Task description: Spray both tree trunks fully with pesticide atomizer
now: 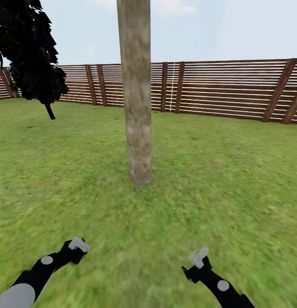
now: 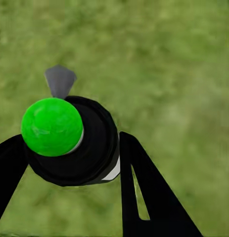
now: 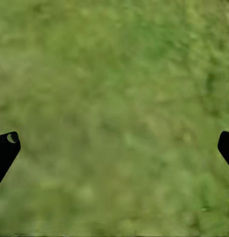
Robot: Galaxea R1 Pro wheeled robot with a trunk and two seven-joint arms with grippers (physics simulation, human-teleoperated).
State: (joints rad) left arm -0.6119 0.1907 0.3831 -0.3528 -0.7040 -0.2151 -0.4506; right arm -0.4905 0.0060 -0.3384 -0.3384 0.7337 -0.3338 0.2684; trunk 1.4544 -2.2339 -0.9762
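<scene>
The atomizer (image 2: 74,143) sits clamped between the left gripper's (image 2: 69,158) fingers at lower left of the head view, the trunk (image 1: 135,94) rising at center above it, while the right gripper (image 3: 114,148) hangs spread over grass (image 1: 217,179).

We are counting one thick pale tree trunk (image 1: 135,94), one black-foliage tree (image 1: 31,51) and one slatted wooden fence (image 1: 217,92) ringing one grass lawn (image 1: 217,179). We are also seeing two pincers: the left pincer (image 1: 79,244) and the right pincer (image 1: 200,257). We are finding one atomizer (image 2: 74,140), green-capped.
</scene>
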